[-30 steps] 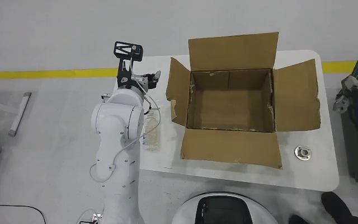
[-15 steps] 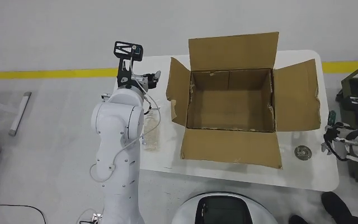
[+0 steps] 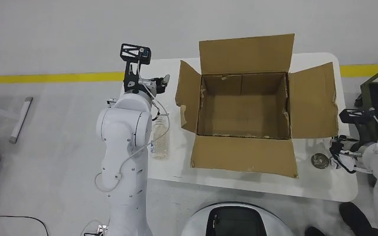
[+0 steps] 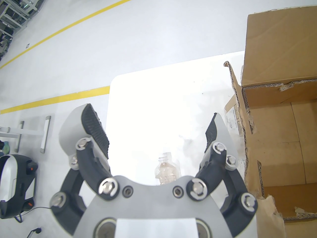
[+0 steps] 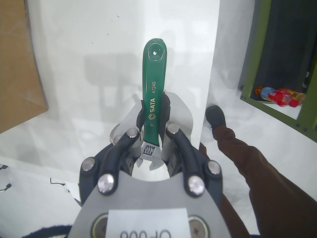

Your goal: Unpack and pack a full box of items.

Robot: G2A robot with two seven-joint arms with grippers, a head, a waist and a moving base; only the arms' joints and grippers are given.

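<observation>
Right wrist view: R gripper (image 5: 153, 117) clamped on green wrench (image 5: 154, 75), prob. meant for box (image 3: 243, 154), centre of top view. L gripper (image 4: 156, 134) spread wide, empty, above bottle (image 4: 167, 170).

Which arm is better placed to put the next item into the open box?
Right: the right hand grips the green-handled wrench beside the box, while the left hand is open and empty.

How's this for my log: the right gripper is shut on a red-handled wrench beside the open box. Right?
No: the wrench has a green handle, per the right wrist view. The right gripper is shut on it beside the open box.
</observation>
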